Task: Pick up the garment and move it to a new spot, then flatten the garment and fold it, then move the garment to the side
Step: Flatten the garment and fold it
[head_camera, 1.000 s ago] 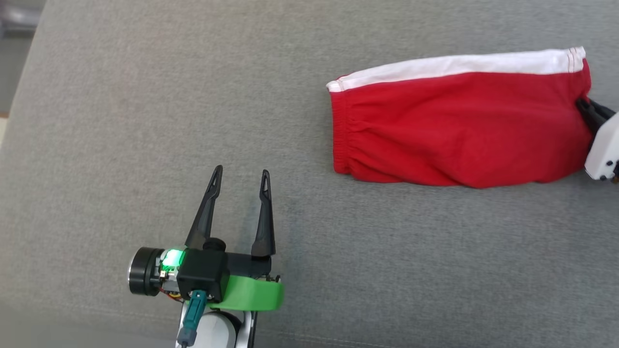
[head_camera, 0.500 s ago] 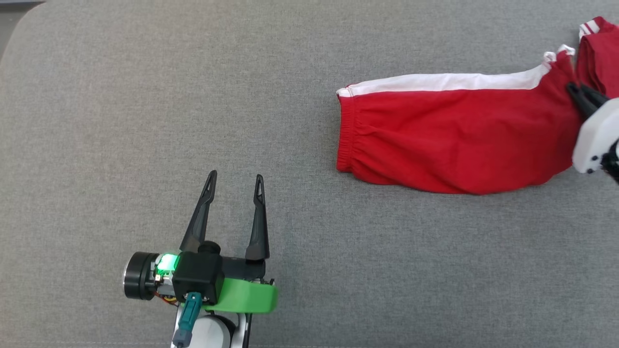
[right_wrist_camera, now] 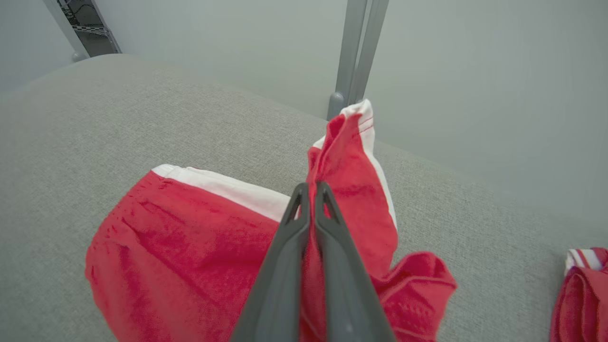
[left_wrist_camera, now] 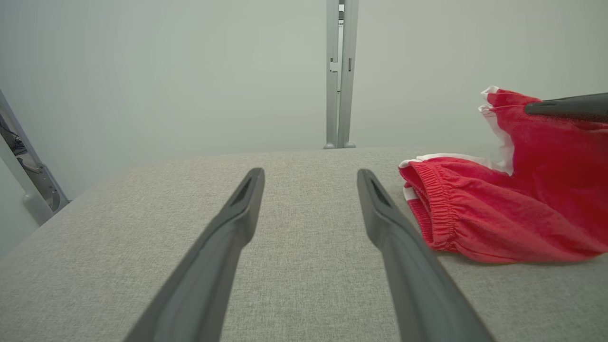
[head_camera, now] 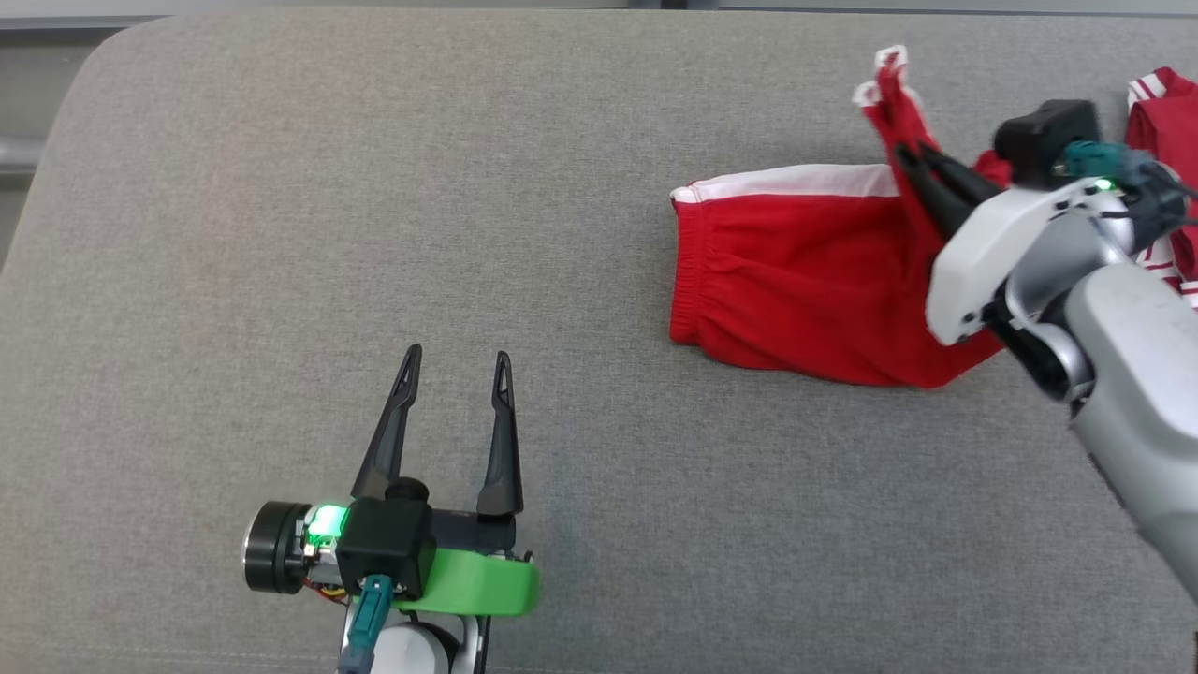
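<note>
The garment [head_camera: 796,281] is a pair of red shorts with a white side stripe, lying on the grey cushioned surface [head_camera: 562,234] at the right. My right gripper [head_camera: 906,154] is shut on the garment's leg end and holds that end raised and pulled over the body. The right wrist view has the two fingers pinched together on the red cloth [right_wrist_camera: 342,166]. My left gripper [head_camera: 456,358] stands open over bare fabric at the lower left, well apart from the garment [left_wrist_camera: 498,209]. Its fingers [left_wrist_camera: 237,213] are spread with nothing between them.
A second red item with white stripes [head_camera: 1161,122] lies at the far right edge, also seen as a red bundle [right_wrist_camera: 579,294]. A grey upright post [left_wrist_camera: 339,71] stands behind the surface's far edge. The surface's rounded back-left corner [head_camera: 103,56] is in view.
My right gripper has lifted the garment's right end and carried it leftward over the body, so the shorts look shorter. The head camera has shifted. My left gripper stays open in place.
</note>
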Motion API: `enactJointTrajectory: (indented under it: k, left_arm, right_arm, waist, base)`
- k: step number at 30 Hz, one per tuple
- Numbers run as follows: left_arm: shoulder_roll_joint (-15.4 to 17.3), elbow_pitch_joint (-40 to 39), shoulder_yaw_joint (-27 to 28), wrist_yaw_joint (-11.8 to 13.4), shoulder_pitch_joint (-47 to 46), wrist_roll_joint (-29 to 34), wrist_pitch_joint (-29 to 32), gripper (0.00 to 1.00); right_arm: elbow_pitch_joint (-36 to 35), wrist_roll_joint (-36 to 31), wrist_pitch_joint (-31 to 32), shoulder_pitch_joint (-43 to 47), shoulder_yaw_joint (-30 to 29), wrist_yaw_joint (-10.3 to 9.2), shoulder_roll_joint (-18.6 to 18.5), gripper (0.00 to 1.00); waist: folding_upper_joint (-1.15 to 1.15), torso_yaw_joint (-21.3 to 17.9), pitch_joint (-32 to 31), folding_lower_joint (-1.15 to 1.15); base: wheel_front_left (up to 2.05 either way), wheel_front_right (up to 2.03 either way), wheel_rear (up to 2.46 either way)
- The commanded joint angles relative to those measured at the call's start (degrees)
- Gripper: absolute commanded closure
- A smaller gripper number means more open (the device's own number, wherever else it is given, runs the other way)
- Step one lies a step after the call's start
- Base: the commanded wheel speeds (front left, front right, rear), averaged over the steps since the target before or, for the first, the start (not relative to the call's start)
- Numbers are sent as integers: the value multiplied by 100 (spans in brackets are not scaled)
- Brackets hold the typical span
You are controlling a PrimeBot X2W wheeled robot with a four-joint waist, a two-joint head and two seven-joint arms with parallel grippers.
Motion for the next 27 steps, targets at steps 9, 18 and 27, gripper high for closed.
enactJointTrajectory:
  k: [9, 18, 27]
  left_arm:
    - [15, 29, -19, -2, 14, -58, 3, 0]
    - [15, 30, -93, -34, -130, -118, 3, 0]
    - [15, 71, -121, -45, -177, -168, 3, 0]
  right_arm:
    - [-1137, -1199, 345, 865, -742, -6, 1211, 100]
    - [-901, -1802, 248, 1066, -931, -6, 1962, 100]
    - [-490, -1274, -233, 815, -631, -6, 2394, 0]
  waist:
    - [0, 227, 62, 0]
    - [0, 351, 192, 0]
    - [0, 330, 241, 0]
  base:
    - [0, 0, 0]
    - [0, 0, 0]
    - [0, 0, 0]
